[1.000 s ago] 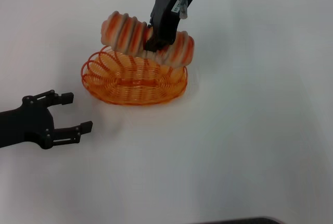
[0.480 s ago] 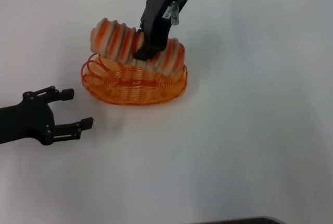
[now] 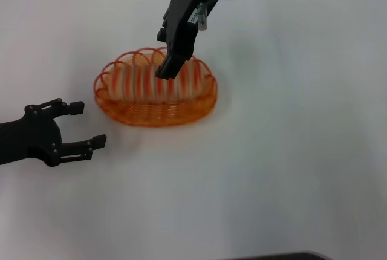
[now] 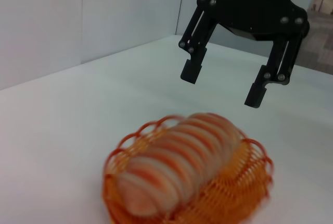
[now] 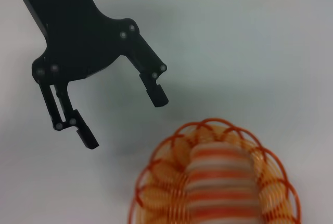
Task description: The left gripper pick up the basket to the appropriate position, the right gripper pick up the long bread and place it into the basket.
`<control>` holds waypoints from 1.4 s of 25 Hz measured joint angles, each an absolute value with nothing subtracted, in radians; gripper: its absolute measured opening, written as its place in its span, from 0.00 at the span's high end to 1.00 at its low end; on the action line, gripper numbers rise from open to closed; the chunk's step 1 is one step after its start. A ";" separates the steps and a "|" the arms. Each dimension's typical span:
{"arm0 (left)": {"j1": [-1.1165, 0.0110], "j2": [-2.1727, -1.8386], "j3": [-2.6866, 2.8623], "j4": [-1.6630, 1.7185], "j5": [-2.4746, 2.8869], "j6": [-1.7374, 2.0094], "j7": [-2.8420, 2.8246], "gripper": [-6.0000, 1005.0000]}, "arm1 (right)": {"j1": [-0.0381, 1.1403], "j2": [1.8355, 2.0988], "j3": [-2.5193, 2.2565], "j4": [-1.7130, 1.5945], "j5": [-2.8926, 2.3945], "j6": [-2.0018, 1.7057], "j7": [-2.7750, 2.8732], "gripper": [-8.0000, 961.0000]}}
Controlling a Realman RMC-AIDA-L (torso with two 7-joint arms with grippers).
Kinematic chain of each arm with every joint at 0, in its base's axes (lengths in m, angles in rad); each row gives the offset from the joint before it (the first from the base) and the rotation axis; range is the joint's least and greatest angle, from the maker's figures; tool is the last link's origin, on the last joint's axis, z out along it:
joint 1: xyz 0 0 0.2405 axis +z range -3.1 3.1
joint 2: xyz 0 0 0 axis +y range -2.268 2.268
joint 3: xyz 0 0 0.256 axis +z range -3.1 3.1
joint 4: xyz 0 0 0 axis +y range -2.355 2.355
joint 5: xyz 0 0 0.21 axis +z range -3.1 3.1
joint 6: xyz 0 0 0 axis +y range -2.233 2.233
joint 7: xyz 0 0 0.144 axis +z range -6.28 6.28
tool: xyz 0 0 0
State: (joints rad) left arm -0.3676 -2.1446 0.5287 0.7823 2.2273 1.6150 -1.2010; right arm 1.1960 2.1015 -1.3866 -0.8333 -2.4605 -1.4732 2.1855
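Half a second after hanging tilted above the rim in the right gripper (image 3: 167,70), the long bread (image 3: 158,82) lies lengthwise inside the basket (image 3: 202,104) on the white counter (image 3: 290,151). The right gripper now hovers just over the loaf with its fingers spread and holding nothing, though contact at the tips is probably absent rather than surely so. The left gripper (image 3: 83,126), fingers wide and empty, rests near the basket, barely shifted
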 joint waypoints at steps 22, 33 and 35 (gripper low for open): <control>-0.379 -2.143 0.529 0.782 2.228 1.610 -1.202 0.13 | 0.716 2.077 -0.928 -0.971 -1.994 -1.421 1.928 0.20; -0.384 -2.141 0.528 0.782 2.228 1.599 -1.209 0.13 | 0.461 2.095 -0.945 -0.930 -1.962 -1.520 1.650 0.20; -0.387 -2.143 0.527 0.782 2.228 1.594 -1.209 0.13 | 0.431 2.095 -0.943 -0.892 -1.940 -1.520 1.572 0.20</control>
State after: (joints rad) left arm -0.3870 -2.1429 0.5274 0.7818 2.2281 1.5944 -1.2094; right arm 0.4314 2.0949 -0.9428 -0.8921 -1.9395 -1.5202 1.5720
